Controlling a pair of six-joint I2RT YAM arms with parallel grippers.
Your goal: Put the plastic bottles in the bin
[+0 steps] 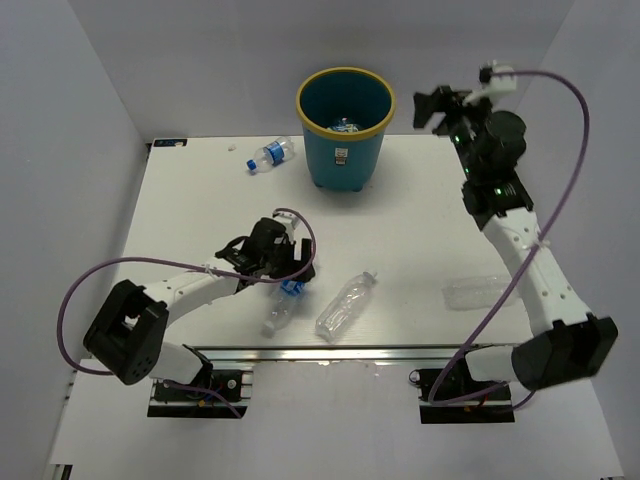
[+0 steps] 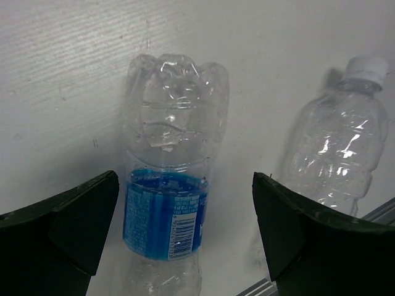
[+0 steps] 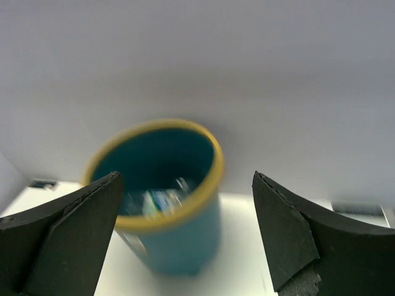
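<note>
The teal bin (image 1: 345, 158) with a yellow rim stands at the back middle, with a blue-labelled bottle (image 1: 345, 126) inside it. My left gripper (image 1: 291, 274) is open and low over a blue-labelled bottle (image 1: 282, 304) lying near the front. In the left wrist view the bottle (image 2: 165, 209) lies between the fingers of the gripper (image 2: 185, 185), untouched. A clear unlabelled bottle (image 1: 346, 304) lies just right of it, also in the left wrist view (image 2: 338, 154). My right gripper (image 1: 430, 107) is open, empty and raised right of the bin, which shows blurred in the right wrist view (image 3: 179, 240).
Another blue-labelled bottle (image 1: 268, 155) lies at the back left of the bin. A clear crumpled bottle (image 1: 478, 292) lies at the right beside the right arm. The table's front rail (image 1: 340, 352) runs close in front of the near bottles.
</note>
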